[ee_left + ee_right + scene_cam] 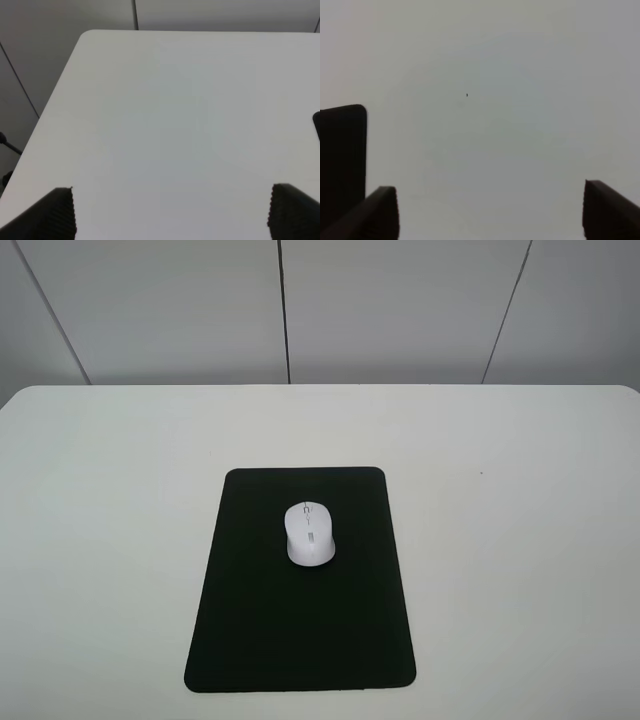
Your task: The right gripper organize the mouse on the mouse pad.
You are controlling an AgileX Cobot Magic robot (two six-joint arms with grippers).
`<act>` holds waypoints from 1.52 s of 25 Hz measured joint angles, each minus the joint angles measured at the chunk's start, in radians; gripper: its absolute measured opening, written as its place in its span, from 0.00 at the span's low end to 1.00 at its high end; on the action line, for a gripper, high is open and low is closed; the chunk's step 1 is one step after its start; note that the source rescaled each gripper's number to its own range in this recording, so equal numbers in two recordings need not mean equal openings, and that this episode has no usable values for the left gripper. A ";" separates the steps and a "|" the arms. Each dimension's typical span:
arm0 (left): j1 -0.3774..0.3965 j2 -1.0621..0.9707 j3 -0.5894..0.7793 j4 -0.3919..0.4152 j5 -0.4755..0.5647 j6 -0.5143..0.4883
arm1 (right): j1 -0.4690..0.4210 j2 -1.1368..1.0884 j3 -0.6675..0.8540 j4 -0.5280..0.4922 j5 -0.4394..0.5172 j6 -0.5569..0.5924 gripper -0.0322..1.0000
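Exterior high: mouse [309, 533] mid-pad, mouse pad [250, 640] borders bare.

One mouse [309, 533], one mouse pad [300, 630], one table [120, 490] — two grippers.

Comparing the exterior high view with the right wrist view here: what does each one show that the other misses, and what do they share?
Only the exterior high view shows the mouse, lying wholly on the mouse pad, in its farther half, with neither arm in frame. Only the right wrist view shows the right pincer, its fingertips wide apart and holding nothing. Both show the white table, a small dark speck on it, and the pad, which the wrist view catches only as a dark corner at its edge.
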 joint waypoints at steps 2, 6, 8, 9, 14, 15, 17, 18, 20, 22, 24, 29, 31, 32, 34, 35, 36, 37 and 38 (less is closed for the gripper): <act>0.000 0.000 0.000 0.000 0.000 0.000 | 0.000 -0.071 0.000 0.005 0.040 -0.026 0.62; 0.000 0.000 0.000 0.000 0.000 0.000 | 0.000 -0.214 0.000 0.060 0.096 -0.099 0.62; 0.000 0.000 0.000 0.000 0.000 0.000 | 0.000 -0.276 0.000 0.092 0.118 -0.134 0.62; 0.000 0.000 0.000 0.000 0.000 0.000 | 0.000 -0.308 0.000 0.107 0.125 -0.145 0.62; 0.000 0.000 0.000 0.000 0.000 0.001 | 0.000 -0.422 0.003 0.128 0.148 -0.157 0.62; 0.000 0.000 0.000 0.000 0.000 0.001 | 0.000 -0.437 0.003 0.128 0.162 -0.157 0.62; 0.000 0.000 0.000 0.000 0.000 0.001 | 0.000 -0.455 0.003 0.128 0.192 -0.157 0.62; 0.000 0.000 0.000 0.000 0.000 0.001 | 0.000 -0.458 0.003 0.128 0.205 -0.157 0.62; 0.000 0.000 0.000 0.000 0.000 0.001 | 0.000 -0.460 0.003 0.136 0.224 -0.157 0.62; 0.000 0.000 0.000 0.000 0.000 0.001 | 0.000 -0.461 0.003 0.138 0.237 -0.157 0.62; 0.000 0.000 0.000 0.000 0.000 0.001 | 0.000 -0.461 0.003 0.128 0.237 -0.157 0.62; 0.000 0.000 0.000 0.000 0.000 0.001 | 0.000 -0.476 0.011 0.120 0.226 -0.203 0.62; 0.000 0.000 0.000 0.000 0.000 0.001 | 0.000 -0.512 0.041 0.120 0.200 -0.222 0.62; 0.000 0.000 0.000 0.000 0.000 0.001 | 0.000 -0.537 0.064 0.120 0.185 -0.226 0.62; 0.000 0.000 0.000 0.000 0.000 0.001 | 0.000 -0.588 0.110 0.120 0.163 -0.231 0.62; 0.000 0.000 0.000 0.000 0.000 0.001 | 0.000 -0.615 0.132 0.120 0.153 -0.236 0.62; 0.000 0.000 0.000 0.000 0.000 0.001 | 0.000 -0.637 0.148 0.119 0.145 -0.241 0.62; 0.000 0.000 0.000 0.000 0.000 0.001 | 0.000 -0.663 0.164 0.115 0.135 -0.250 0.62; 0.000 0.000 0.000 0.000 0.000 0.001 | 0.000 -0.684 0.177 0.111 0.129 -0.260 0.62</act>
